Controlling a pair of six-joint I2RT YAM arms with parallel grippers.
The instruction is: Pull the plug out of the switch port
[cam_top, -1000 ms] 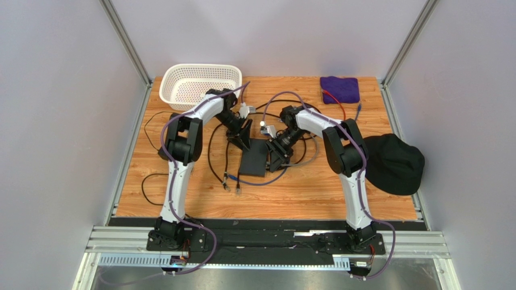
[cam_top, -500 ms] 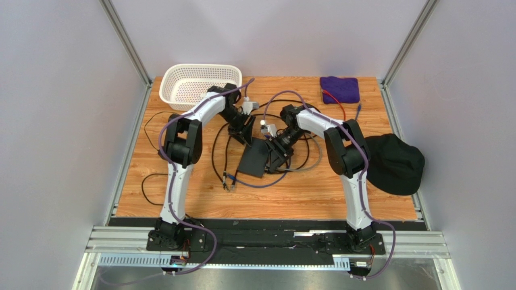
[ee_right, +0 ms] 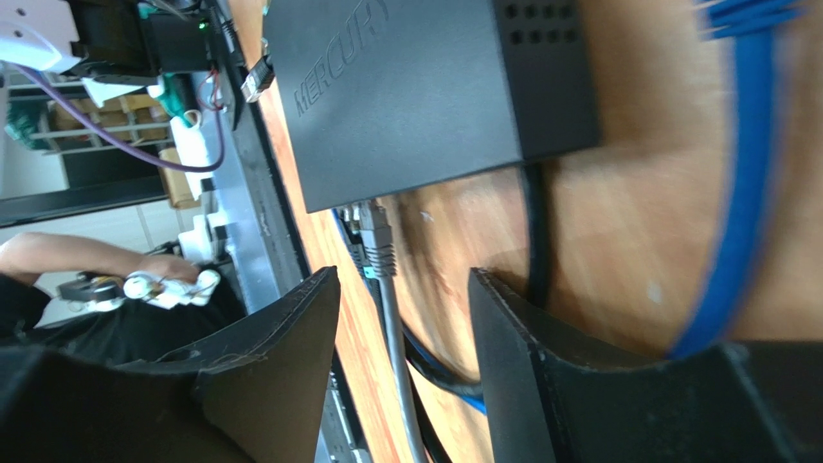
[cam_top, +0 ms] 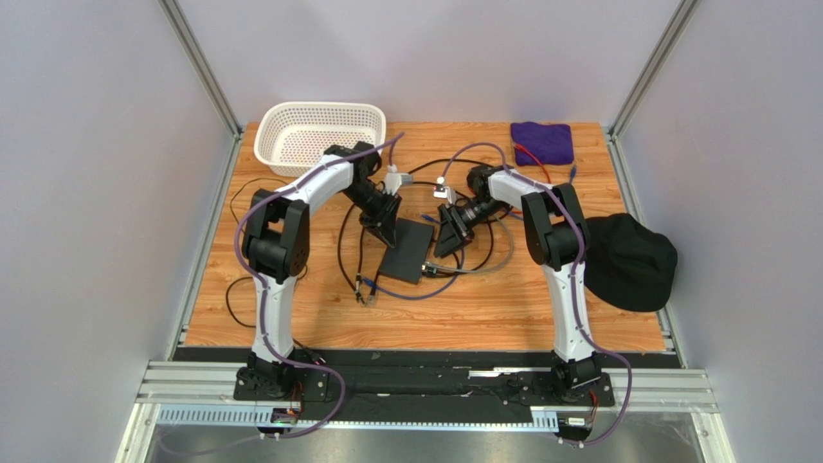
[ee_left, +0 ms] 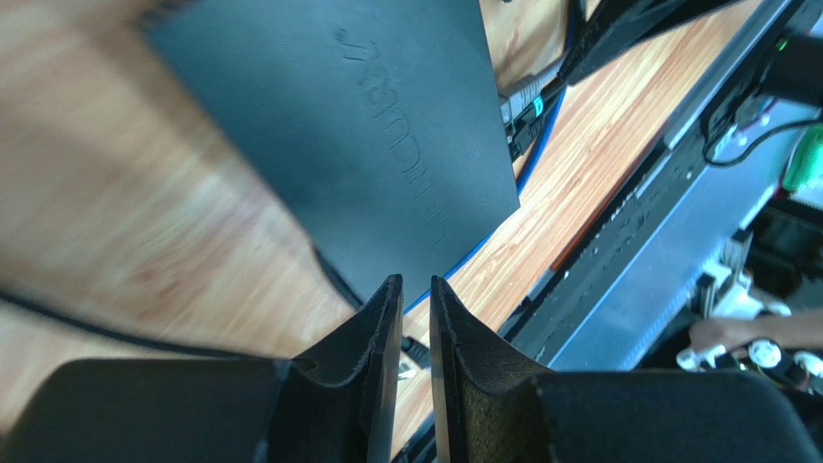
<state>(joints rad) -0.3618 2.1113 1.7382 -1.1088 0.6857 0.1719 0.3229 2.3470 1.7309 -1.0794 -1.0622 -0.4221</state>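
Note:
The flat black switch (cam_top: 406,251) lies mid-table; it also shows in the left wrist view (ee_left: 367,125) and in the right wrist view (ee_right: 415,87). A grey plug (ee_right: 375,236) sits in a port on its right edge, and its grey cable (ee_right: 398,367) runs down between my right fingers without touching them. My right gripper (ee_right: 406,285) is open, just off the switch's right side (cam_top: 447,239). My left gripper (ee_left: 415,289) is shut on nothing and hovers at the switch's far left corner (cam_top: 384,228).
A white basket (cam_top: 319,135) stands at the back left and a purple cloth (cam_top: 542,142) at the back right. A black cap (cam_top: 626,258) lies at the right edge. Black and blue cables (cam_top: 353,256) loop around the switch, with loose plugs (cam_top: 368,289) near its front left.
The right gripper has drawn back off the switch's right edge toward the far right. The left gripper has risen over the switch's far corner. The switch has turned slightly.

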